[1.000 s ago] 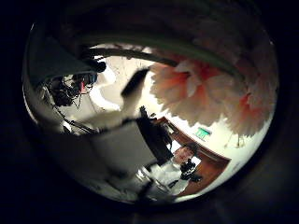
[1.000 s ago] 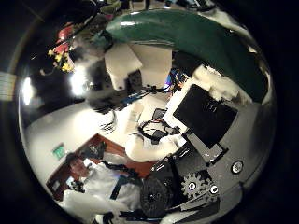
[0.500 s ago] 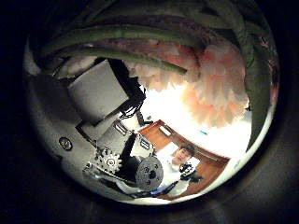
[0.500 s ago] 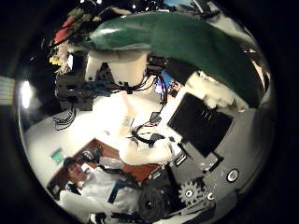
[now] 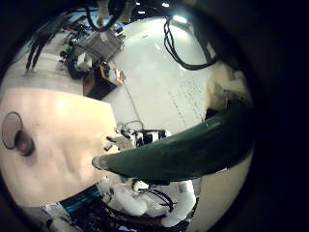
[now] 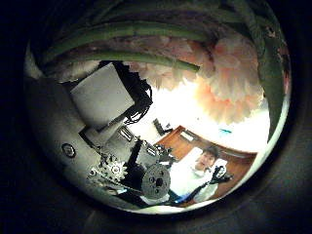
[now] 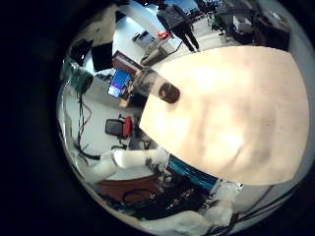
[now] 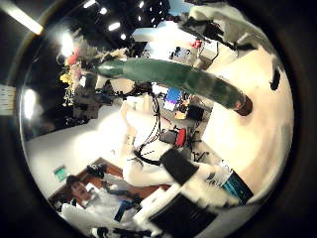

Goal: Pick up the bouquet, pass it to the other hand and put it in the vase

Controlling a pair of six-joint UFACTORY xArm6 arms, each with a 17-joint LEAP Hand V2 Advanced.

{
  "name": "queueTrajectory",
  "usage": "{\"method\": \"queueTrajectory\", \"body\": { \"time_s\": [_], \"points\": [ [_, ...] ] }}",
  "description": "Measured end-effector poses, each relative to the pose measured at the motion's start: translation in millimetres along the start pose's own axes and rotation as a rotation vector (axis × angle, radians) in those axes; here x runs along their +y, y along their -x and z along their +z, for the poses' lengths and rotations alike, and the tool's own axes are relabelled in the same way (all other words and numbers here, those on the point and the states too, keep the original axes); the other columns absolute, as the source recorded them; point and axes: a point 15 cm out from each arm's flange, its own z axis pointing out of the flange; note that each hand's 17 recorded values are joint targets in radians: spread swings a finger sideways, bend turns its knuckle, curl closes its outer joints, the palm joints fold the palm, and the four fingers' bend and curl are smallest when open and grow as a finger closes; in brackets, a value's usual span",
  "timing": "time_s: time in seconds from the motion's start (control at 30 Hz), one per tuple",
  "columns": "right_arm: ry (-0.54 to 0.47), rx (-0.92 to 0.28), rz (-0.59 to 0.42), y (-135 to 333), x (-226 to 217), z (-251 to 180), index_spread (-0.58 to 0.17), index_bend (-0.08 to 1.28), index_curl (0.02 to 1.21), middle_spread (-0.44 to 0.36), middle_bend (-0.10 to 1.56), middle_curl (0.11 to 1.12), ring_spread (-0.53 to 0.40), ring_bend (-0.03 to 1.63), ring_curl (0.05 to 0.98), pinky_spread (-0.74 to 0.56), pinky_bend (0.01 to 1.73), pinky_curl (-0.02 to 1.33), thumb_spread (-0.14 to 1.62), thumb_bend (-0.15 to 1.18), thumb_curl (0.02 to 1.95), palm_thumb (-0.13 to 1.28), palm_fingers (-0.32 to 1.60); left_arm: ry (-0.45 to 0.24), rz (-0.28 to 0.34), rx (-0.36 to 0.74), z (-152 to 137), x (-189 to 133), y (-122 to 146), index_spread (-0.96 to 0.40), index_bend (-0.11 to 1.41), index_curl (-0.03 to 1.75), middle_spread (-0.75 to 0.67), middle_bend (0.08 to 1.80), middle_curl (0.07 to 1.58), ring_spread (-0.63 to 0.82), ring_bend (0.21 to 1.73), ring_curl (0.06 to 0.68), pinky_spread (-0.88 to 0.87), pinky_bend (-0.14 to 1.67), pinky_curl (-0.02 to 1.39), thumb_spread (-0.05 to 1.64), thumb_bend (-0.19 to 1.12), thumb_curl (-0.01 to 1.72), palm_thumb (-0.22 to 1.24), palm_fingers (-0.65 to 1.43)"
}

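Gripping the bouquet (image 6: 219,83) by its green stems, the left hand (image 6: 107,127) holds it above the table (image 7: 231,108); right hand's state cannot be told.

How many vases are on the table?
1: the vase stands near one edge of the table; part of the table lies out of view, so more could be hidden.

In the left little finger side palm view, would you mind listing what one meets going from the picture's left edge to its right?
Vase standing on the table → bare tabletop → tip of the bouquet's green wrapped stem → the stem's thicker end.
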Motion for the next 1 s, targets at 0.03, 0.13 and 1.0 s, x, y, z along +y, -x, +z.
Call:
{"method": "queueTrajectory", "body": {
  "time_s": [0.03,0.13,1.0],
  "points": [
    [0.002,-0.003,0.003,-0.5,-0.7,-0.6,-0.430,0.39,0.45,-0.101,0.65,0.42,-0.099,1.03,0.402,-0.02,1.06,0.68,1.04,-0.04,0.60,0.50,-0.02,-0.018,0.011,-0.018,-6.7,-3.3,-1.2,-0.58,0.98,0.90,-0.41,1.29,0.79,-0.37,1.48,0.574,-0.44,1.45,0.60,1.09,0.04,0.66,0.90,1.15],
    [0.004,-0.007,0.007,-1.3,-1.4,-1.5,-0.415,0.32,0.41,-0.058,0.57,0.39,-0.008,0.95,0.352,0.14,1.02,0.64,1.03,-0.03,0.56,0.49,-0.05,-0.067,0.037,-0.066,-26.0,-10.3,-2.8,-0.59,0.97,0.92,-0.41,1.30,0.79,-0.37,1.48,0.574,-0.44,1.44,0.61,1.09,0.02,0.68,0.90,1.15],
    [-0.050,-0.119,0.057,-7.3,-27.1,-0.6,-0.381,0.16,0.30,0.009,0.31,0.33,0.140,0.74,0.232,0.43,0.79,0.41,0.99,-0.03,0.46,0.55,0.08,-0.240,0.021,-0.226,-115.8,-27.4,61.2,-0.61,0.93,1.01,-0.40,1.33,0.75,-0.37,1.48,0.572,-0.44,1.42,0.66,1.11,-0.01,0.76,0.89,1.15]
  ]
}}
